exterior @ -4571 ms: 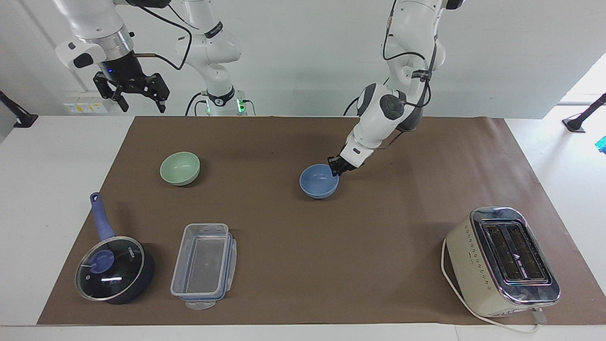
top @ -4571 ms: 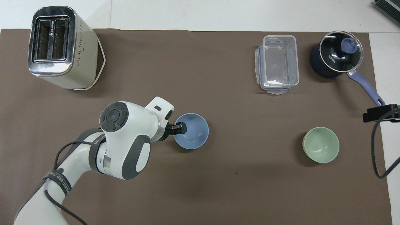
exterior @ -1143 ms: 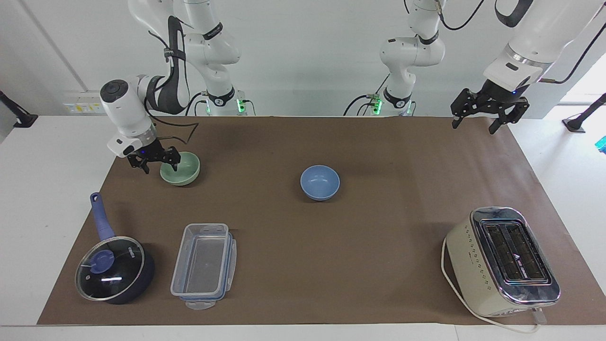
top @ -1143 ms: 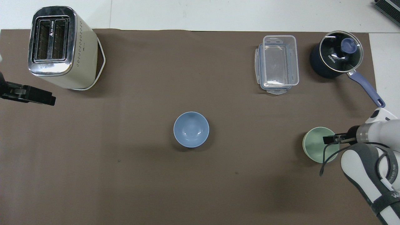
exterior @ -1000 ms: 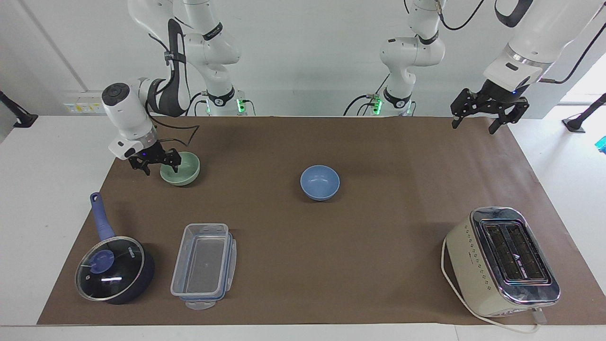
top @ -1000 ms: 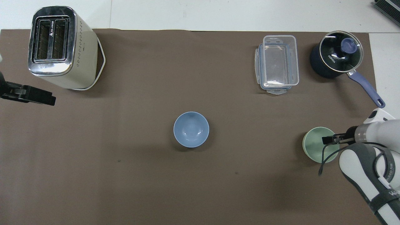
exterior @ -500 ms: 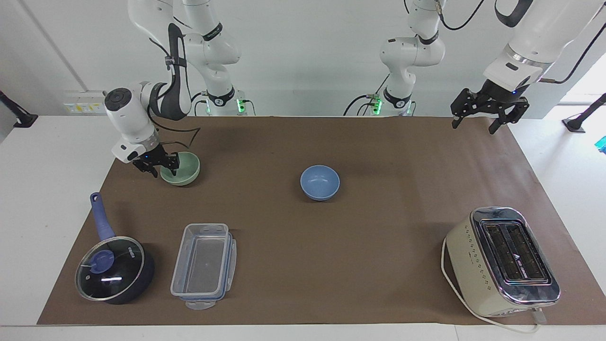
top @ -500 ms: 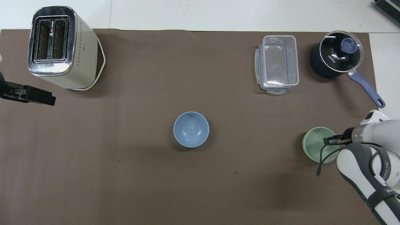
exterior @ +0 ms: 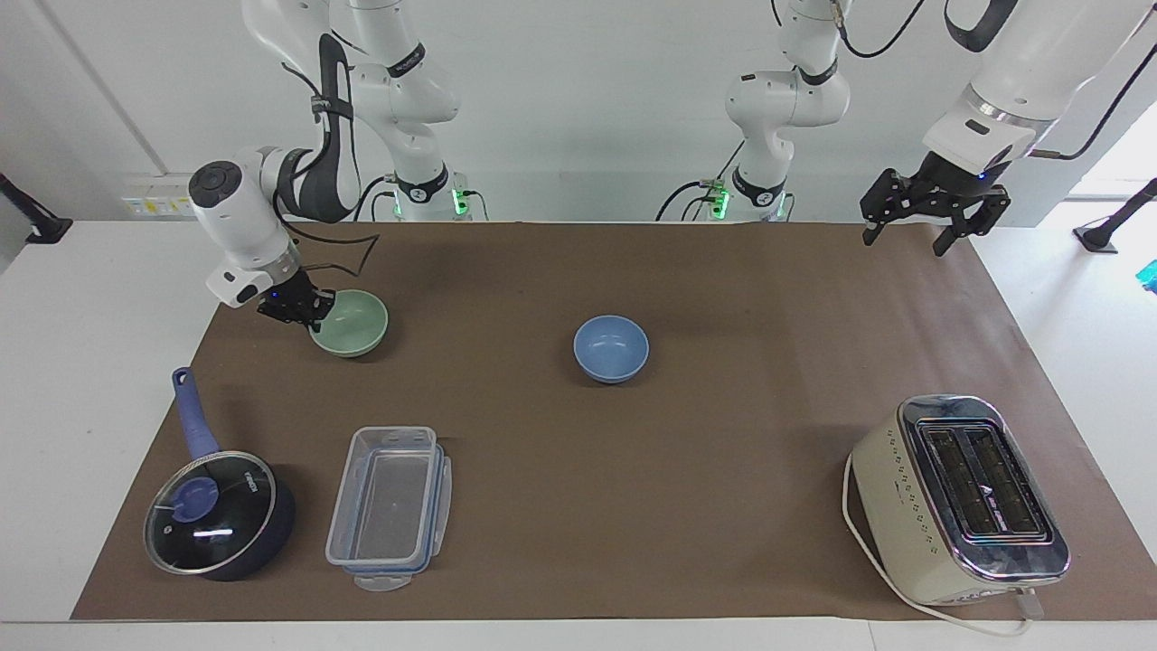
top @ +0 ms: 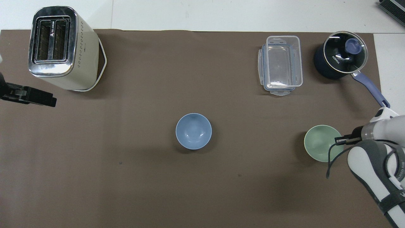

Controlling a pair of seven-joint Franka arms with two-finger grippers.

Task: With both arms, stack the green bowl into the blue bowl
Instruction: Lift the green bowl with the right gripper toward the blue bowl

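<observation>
Facing view: the right gripper [exterior: 312, 312] is clamped on the rim of the green bowl [exterior: 351, 323], at the edge of the bowl toward the right arm's end of the table. Its fingertips are together on the rim, one seeming to sit inside and one outside, though the exact pinch is hard to make out. The bowl looks slightly tipped or just lifted at the gripped side; I cannot tell whether it is clear of the mat. The blue bowl [exterior: 611, 347] sits empty near the middle of the mat, well apart from the green bowl, toward the left arm's end from it and about equally near to the robots. That is the relation the coming move turns on: I judge the carry must run sideways along the table, from the right arm's end toward the centre, with little change in nearness to the robots. The left gripper [exterior: 934, 215] hangs with its fingers apart, up in the air over the mat's edge near the left arm's base; that arm waits.

Overhead view: the green bowl [top: 320, 143] lies level with the blue bowl [top: 193, 131] across the table, with bare mat between them. The right gripper [top: 343, 140] holds the rim on the side away from the blue bowl, so the bowl leads the way. Only part of the left gripper [top: 30, 96] shows, beside the toaster [top: 60, 47].
</observation>
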